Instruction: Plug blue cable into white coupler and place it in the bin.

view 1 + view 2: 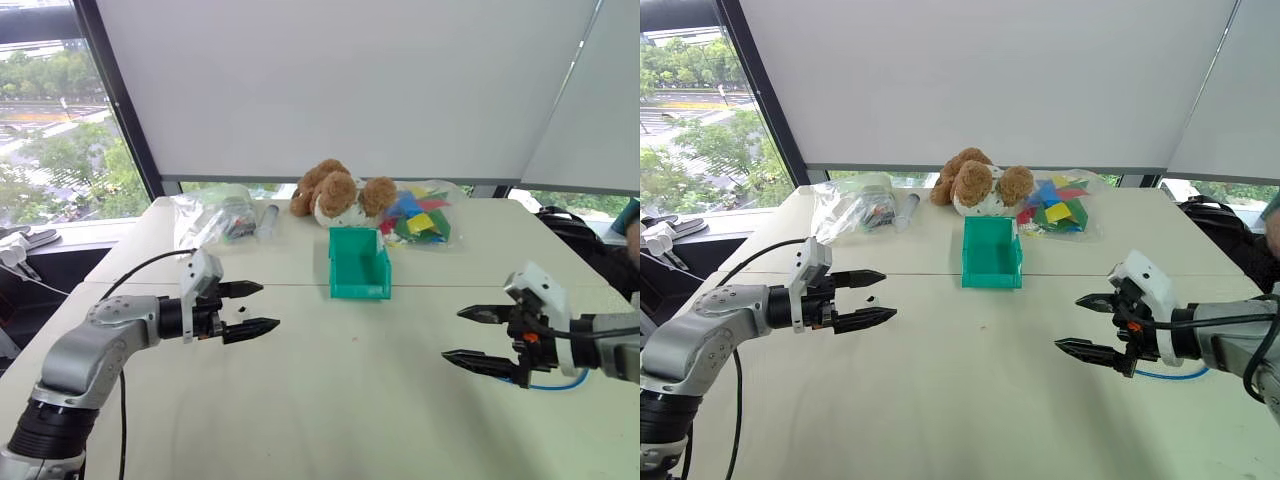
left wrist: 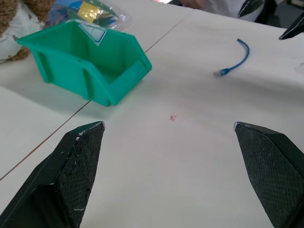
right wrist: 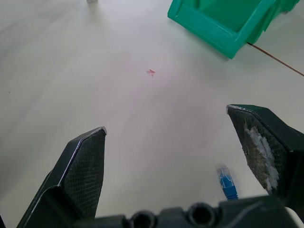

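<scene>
Left wrist view gives me the blue cable [image 2: 233, 61] lying loose on the table [image 1: 330, 400] under my right gripper [image 1: 478, 338], both grippers spread and empty above it, left gripper [image 1: 249, 307] waiting short of the bin [image 1: 358, 264].

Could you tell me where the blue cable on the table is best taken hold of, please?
Probably just behind its plug, from above. The blue cable lies flat in a loose curve beneath the open right claw, so a sideways approach would likely only push it along the table.
</scene>
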Available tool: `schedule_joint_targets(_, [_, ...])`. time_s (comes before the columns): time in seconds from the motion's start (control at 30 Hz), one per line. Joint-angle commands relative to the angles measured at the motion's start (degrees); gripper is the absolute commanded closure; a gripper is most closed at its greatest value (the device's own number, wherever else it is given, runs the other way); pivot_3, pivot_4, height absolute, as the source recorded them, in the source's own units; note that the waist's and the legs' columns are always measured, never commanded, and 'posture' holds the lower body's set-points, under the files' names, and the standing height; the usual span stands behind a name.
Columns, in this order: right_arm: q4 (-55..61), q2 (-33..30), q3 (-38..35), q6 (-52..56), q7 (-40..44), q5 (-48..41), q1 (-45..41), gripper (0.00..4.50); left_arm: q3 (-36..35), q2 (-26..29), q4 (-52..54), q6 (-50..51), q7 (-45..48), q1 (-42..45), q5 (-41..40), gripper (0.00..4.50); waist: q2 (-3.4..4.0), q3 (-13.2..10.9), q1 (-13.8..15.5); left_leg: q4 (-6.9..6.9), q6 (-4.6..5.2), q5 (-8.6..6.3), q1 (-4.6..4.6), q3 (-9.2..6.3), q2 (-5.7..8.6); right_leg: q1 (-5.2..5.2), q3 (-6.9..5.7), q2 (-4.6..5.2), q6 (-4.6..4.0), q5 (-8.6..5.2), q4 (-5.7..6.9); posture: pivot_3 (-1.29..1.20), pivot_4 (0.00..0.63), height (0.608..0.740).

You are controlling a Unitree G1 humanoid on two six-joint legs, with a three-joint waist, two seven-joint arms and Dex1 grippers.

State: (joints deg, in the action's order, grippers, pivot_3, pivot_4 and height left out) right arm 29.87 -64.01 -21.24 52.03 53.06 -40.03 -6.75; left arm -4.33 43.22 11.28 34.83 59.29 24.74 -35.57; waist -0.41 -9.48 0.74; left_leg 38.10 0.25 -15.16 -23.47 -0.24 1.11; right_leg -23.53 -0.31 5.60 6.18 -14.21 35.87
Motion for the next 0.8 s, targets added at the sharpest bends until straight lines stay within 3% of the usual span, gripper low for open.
schedule_joint_targets(0.03, [0.0,-1.0,-1.9,-0.9,0.6,0.5,0.7,0.07,-2.0,0.2,1.3,-1.0,-0.5,-0.2,-0.1,0.0,0.0,0.0,0.0,0.0,0.0,0.0,0.0,0.0,0.0,0.0,0.0,0.0,0.0,0.0,0.0,0.0,0.15,0.74])
schedule_joint_targets(0.17, [-0.7,-1.0,-1.9,-1.1,0.9,1.0,0.8,0.07,-3.8,0.1,2.5,1.6,-1.2,0.2,-3.6,0.0,-0.01,0.0,0.0,0.0,0.0,0.0,0.0,0.01,0.0,0.0,0.01,0.01,0.0,0.0,-0.02,0.0,0.15,0.74])
schedule_joint_targets(0.8, [-5.0,1.6,-0.4,-7.1,0.0,6.8,4.8,0.07,-1.3,-1.5,1.7,0.8,-2.4,1.8,-2.1,0.0,0.0,0.0,0.1,-0.01,0.01,-0.01,0.0,0.01,0.0,0.06,-0.01,-0.04,0.0,0.0,-0.13,0.0,0.15,0.74])
